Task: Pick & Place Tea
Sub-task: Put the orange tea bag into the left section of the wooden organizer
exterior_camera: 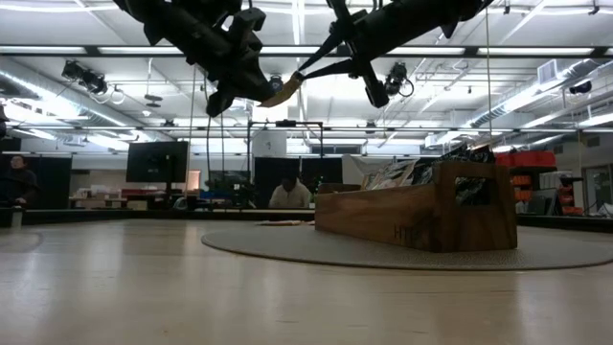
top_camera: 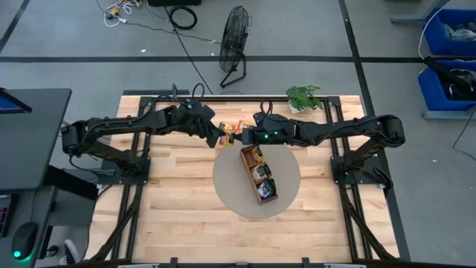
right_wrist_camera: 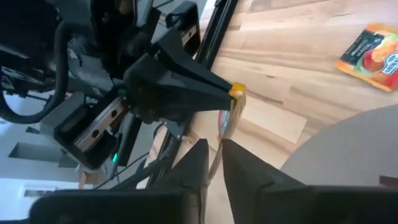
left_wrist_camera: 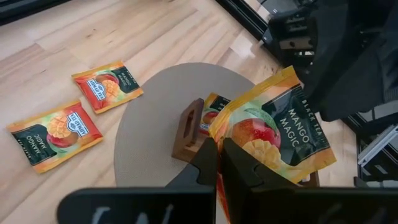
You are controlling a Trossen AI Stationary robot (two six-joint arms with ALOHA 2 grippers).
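While the left pincer (left_wrist_camera: 219, 163) pinches the sachet (left_wrist_camera: 273, 127) in mid-air above the mat (top_camera: 230, 186), the right pincer (right_wrist_camera: 214, 163) is closing around its far edge; judgement: release left only once right's grip holds, then carry to the tray (top_camera: 258, 175).

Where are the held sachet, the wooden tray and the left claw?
Held sachet (left_wrist_camera: 273, 127): left wrist view, printed front.
Wooden tray (exterior_camera: 402, 225): low view, side wall.
Left claw (left_wrist_camera: 219, 163): left wrist view, between its fingertips.

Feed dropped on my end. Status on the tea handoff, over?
Left hand shut on mango sachet, held high over the mat. Right hand closing around its far edge. Nothing in the way.
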